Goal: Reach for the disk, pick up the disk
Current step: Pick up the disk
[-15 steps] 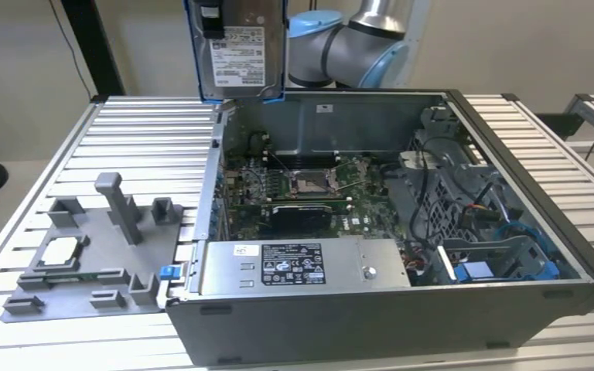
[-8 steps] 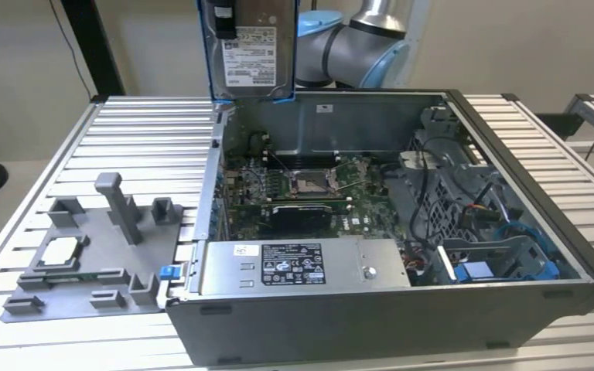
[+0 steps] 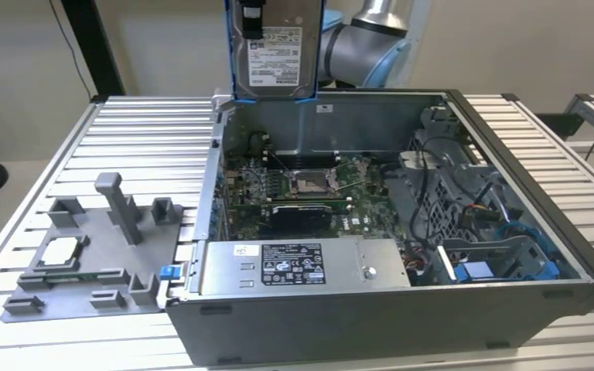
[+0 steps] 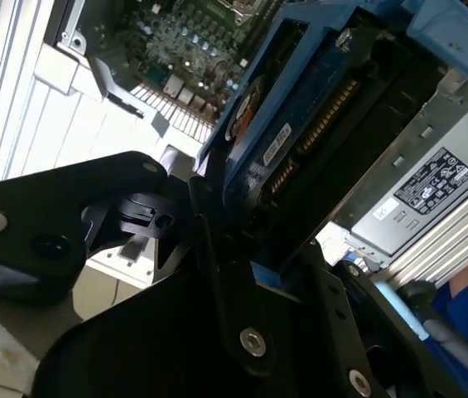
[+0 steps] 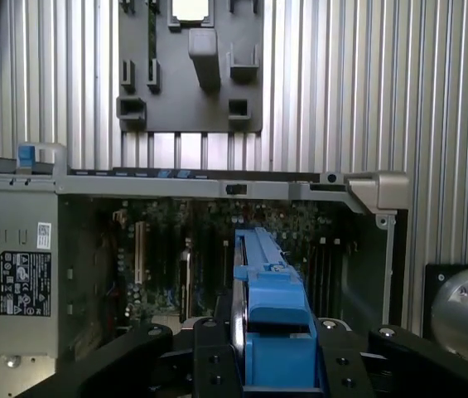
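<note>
The disk (image 3: 274, 50) hangs upright above the rear wall of the open computer case. Its white barcode label faces the exterior view, and blue plastic runs along its edges. In the first wrist view the disk (image 5: 268, 282) is seen edge-on, with my gripper (image 5: 271, 365) shut on its blue frame, a black finger (image 5: 209, 361) on each side. The second wrist view shows the disk's (image 4: 300, 124) underside with its circuit board and connector, clamped by the gripper (image 4: 234, 240). The disk is clear of the case and touches nothing else.
The open computer case (image 3: 380, 317) lies on a slatted aluminium table (image 3: 142, 131), with a motherboard (image 3: 308, 185) and a power supply (image 3: 297, 267) inside. A grey fixture (image 3: 90, 255) holding a small square chip (image 3: 62, 249) sits at the exterior view's left. The arm's elbow (image 3: 370, 46) is behind the case.
</note>
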Tool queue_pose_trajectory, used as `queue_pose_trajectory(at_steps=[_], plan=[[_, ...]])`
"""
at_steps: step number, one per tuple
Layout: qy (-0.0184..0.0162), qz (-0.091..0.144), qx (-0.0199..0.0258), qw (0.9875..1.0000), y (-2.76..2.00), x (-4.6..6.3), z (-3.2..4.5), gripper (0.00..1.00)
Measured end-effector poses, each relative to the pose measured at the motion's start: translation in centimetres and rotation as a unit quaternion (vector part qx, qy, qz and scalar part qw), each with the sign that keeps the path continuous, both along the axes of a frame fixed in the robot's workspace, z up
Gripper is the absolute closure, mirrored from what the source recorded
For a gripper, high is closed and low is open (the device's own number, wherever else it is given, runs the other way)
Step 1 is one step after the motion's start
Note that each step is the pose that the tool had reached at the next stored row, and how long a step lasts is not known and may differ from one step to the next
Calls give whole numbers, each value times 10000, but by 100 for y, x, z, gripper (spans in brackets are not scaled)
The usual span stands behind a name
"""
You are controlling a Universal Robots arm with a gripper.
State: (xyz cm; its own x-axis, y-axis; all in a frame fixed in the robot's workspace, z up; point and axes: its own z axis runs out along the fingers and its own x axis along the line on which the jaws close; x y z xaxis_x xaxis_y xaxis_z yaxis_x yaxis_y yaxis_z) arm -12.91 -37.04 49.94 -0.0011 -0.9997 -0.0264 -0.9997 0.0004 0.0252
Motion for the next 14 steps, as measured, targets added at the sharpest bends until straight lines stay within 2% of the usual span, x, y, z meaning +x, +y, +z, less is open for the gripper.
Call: queue_pose_trajectory(at_steps=[14], plan=[[4,0,0,10000,0,365,0,100]])
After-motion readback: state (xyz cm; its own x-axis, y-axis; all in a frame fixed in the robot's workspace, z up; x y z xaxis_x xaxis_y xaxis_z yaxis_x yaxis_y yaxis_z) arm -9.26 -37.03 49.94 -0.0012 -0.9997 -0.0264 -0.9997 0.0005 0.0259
